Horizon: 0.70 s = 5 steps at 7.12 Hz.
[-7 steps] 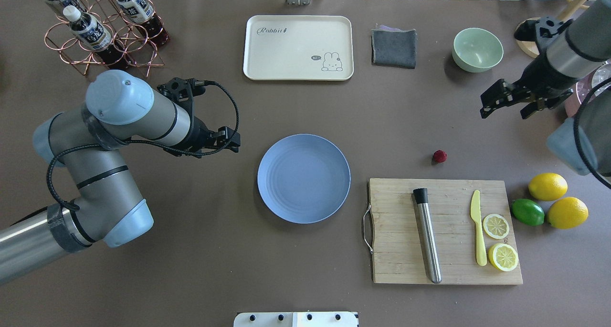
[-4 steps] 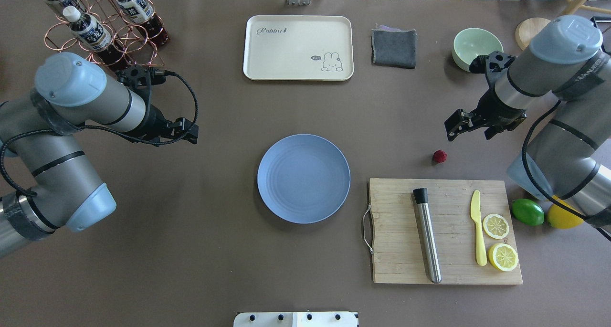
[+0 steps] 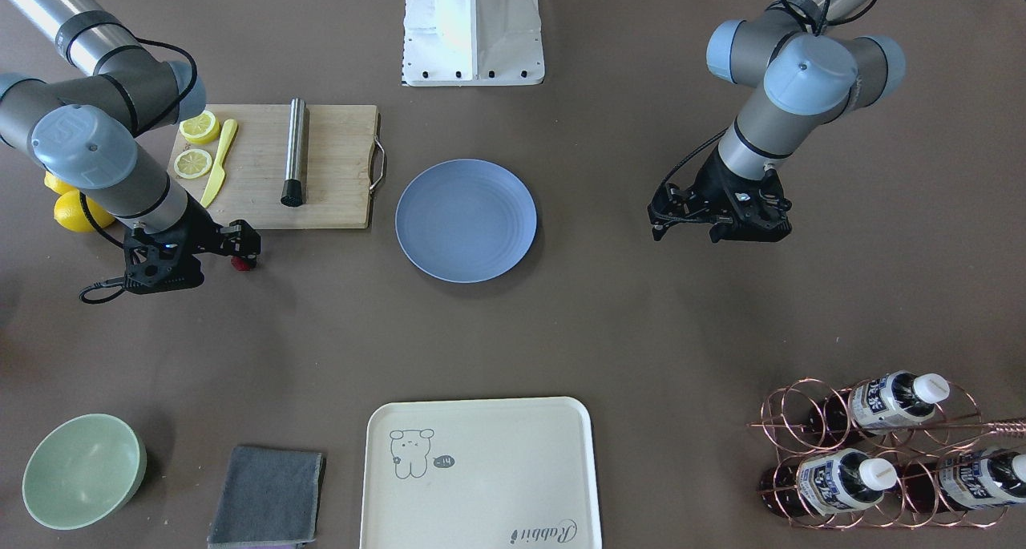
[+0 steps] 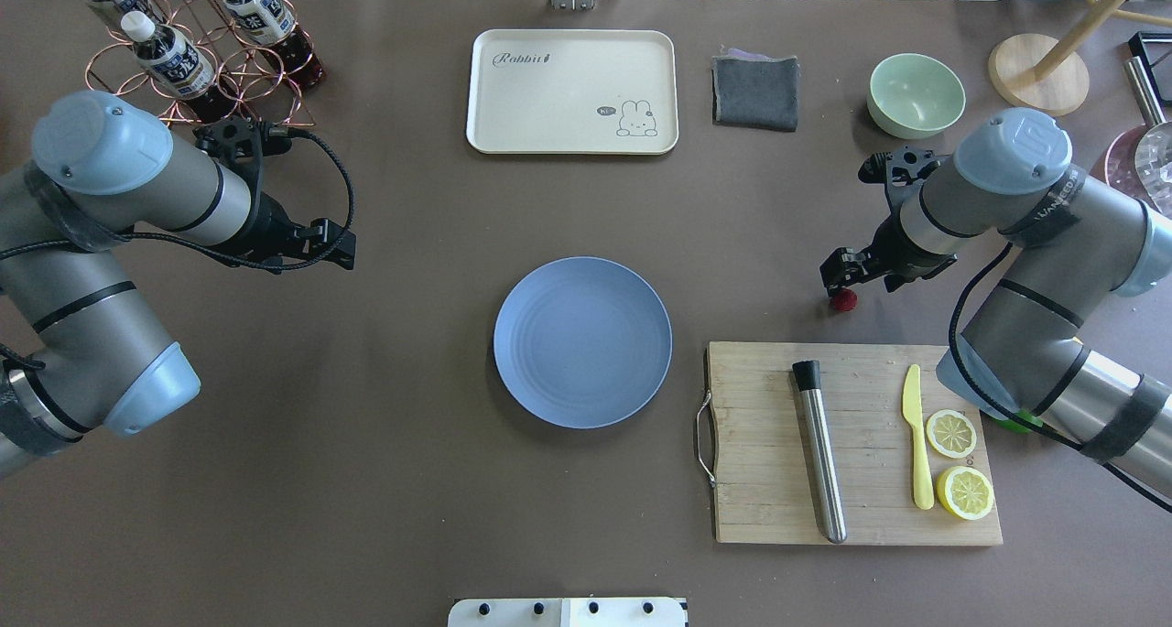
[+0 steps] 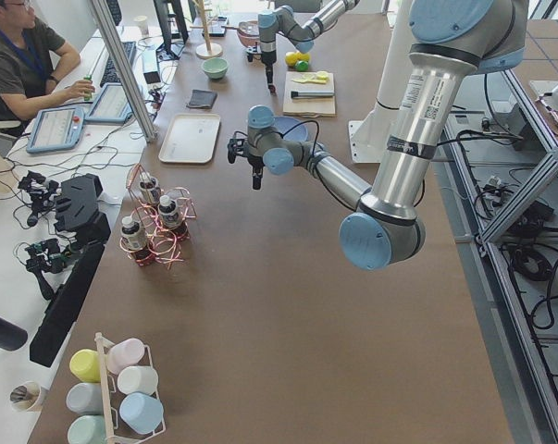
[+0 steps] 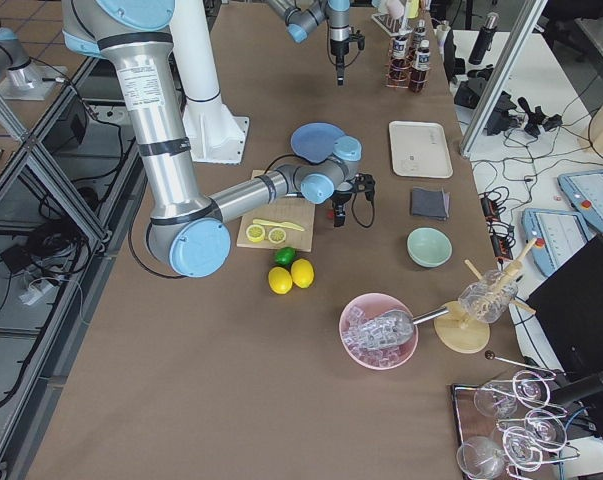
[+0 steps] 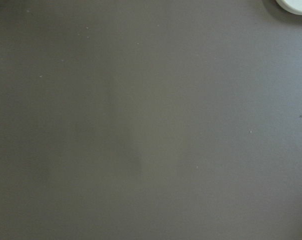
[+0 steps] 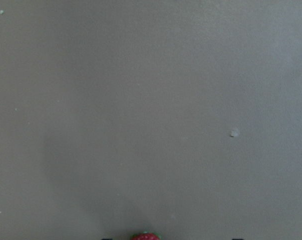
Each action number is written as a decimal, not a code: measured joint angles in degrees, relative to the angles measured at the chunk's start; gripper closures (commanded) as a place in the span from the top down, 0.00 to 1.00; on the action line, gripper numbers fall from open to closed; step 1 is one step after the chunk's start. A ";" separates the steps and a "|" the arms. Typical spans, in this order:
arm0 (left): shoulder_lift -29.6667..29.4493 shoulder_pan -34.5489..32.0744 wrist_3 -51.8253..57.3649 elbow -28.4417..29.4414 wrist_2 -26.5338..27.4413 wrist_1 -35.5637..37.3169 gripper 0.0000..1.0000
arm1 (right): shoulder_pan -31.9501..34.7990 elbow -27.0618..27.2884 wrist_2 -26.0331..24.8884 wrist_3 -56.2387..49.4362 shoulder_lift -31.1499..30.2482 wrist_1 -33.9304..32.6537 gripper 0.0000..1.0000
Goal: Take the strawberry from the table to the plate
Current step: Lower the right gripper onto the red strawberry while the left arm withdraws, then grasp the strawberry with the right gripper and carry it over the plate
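Note:
The strawberry (image 4: 843,300), small and dark red, lies on the table (image 4: 412,481) just beyond the cutting board's far edge, right of the plate. My right gripper (image 4: 859,282) hangs open directly over it, fingers pointing down and not closed on it. In the right wrist view the strawberry (image 8: 145,236) peeks in at the bottom edge. The light-blue plate (image 4: 582,341) sits bare at the table's middle. My left gripper (image 4: 346,250) hovers open and holds nothing, well left of the plate. The left wrist view shows bare table and a corner of the cream tray.
A wooden cutting board (image 4: 856,444) carries a steel cylinder, a yellow knife and two lemon slices. A green bowl (image 4: 916,94), grey cloth (image 4: 755,90) and cream tray (image 4: 572,91) line the far edge. A bottle rack (image 4: 197,55) stands far left. Lemons (image 3: 72,208) lie behind my right arm.
My right arm has swung in and down from the far right until its gripper is over the strawberry. My left arm has drawn back to the left, away from the plate.

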 measured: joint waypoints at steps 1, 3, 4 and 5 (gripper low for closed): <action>0.08 -0.08 0.01 -0.04 -0.02 0.00 0.97 | -0.36 0.07 -0.23 0.16 -0.11 0.16 0.51; 0.37 -0.19 0.00 -0.49 0.03 -0.02 0.97 | -0.85 0.15 -0.31 0.34 0.01 0.26 0.00; 0.88 -0.22 -0.04 -1.12 0.05 -0.06 0.97 | -0.90 0.27 -0.18 0.32 0.24 0.23 0.00; 1.46 -0.25 -0.05 -1.85 0.04 -0.08 0.97 | -0.85 0.86 0.09 0.23 0.37 0.20 0.00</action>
